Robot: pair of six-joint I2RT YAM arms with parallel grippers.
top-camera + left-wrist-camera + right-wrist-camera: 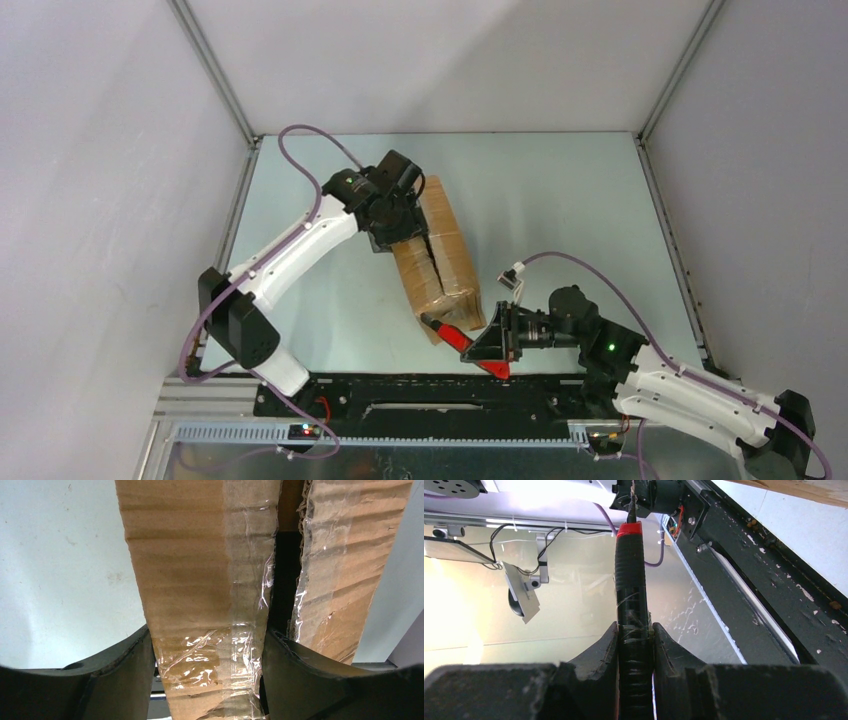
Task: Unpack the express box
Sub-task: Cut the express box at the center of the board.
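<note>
The express box [445, 265], a brown carton, lies lengthwise mid-table with its taped top seam split open. My left gripper [405, 225] is at its far end. In the left wrist view the left gripper [207, 630] clamps the taped left flap [190, 570], with one finger inside the dark seam gap [285, 570] and the other flap [345, 565] beside it. My right gripper [475, 345] is by the box's near end, shut on a cutting tool [445, 330] with a black ribbed handle and red collar. The right wrist view shows the right gripper [635, 630] pinching that tool [629, 570], which is pointing away.
The pale green table [560, 200] is enclosed by white walls on three sides. A black mounting rail [430, 390] runs along the near edge, just behind the right gripper, and appears as a black rail [749, 580] in the right wrist view. A brown box edge [804, 487] shows there.
</note>
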